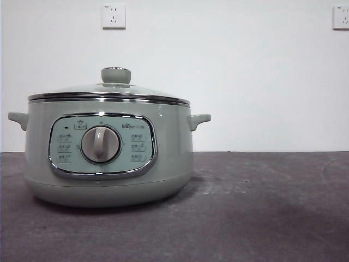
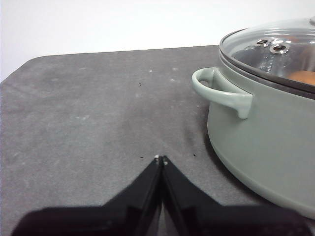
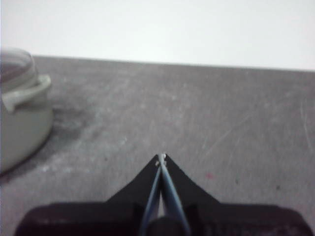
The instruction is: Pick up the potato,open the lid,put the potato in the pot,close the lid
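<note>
Apparently done: potato [image 2: 304, 77] shows through lid [image 1: 112, 90], inside pot [image 1: 169, 147].
Grippers: left gripper [image 2: 161, 160] and right gripper [image 3: 162, 158] closed, empty, above worktop [image 1: 262, 207].
Risk: none seen, lid seated level.

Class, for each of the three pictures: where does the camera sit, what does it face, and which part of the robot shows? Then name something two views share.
Front view: low, at table height, looking level at the pot and lid; no robot part shows.
Left wrist view: on the left arm, facing the table beside the pot; the left gripper shows, fingers shut.
Right wrist view: on the right arm, facing the table, pot at the edge; the right gripper shows, fingers shut.
Shared: every view shows the pot; an orange shape, likely the potato, shows through the lid only from the left wrist.
</note>
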`<state>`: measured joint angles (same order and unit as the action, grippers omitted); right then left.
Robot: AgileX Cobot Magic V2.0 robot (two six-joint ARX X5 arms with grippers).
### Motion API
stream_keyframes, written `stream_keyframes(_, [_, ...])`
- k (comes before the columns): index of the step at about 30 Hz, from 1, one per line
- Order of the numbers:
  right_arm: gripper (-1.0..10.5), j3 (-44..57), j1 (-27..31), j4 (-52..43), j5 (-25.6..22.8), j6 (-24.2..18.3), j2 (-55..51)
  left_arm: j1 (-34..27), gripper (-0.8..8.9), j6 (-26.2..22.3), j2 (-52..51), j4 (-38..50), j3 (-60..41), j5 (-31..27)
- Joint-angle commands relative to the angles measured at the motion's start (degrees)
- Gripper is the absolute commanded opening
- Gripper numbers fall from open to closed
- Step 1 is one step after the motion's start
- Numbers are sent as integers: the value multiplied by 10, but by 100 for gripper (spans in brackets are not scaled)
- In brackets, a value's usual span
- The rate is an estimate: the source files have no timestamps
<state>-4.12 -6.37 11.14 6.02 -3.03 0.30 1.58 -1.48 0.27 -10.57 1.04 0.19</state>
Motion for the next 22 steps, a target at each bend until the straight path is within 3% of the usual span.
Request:
stream_keyframes(1, [1, 21, 0, -2, 1, 7, -2, -2, -3, -1, -2, -1, -9, -1])
stream_keyframes(13, [1, 37, 0, -9, 0, 40, -2, -2, -3, -1, -2, 1, -9, -1])
stream_keyframes(22, [1, 37, 0, -9, -5, 40, -1, -2, -3, -1, -2, 1, -9, -1])
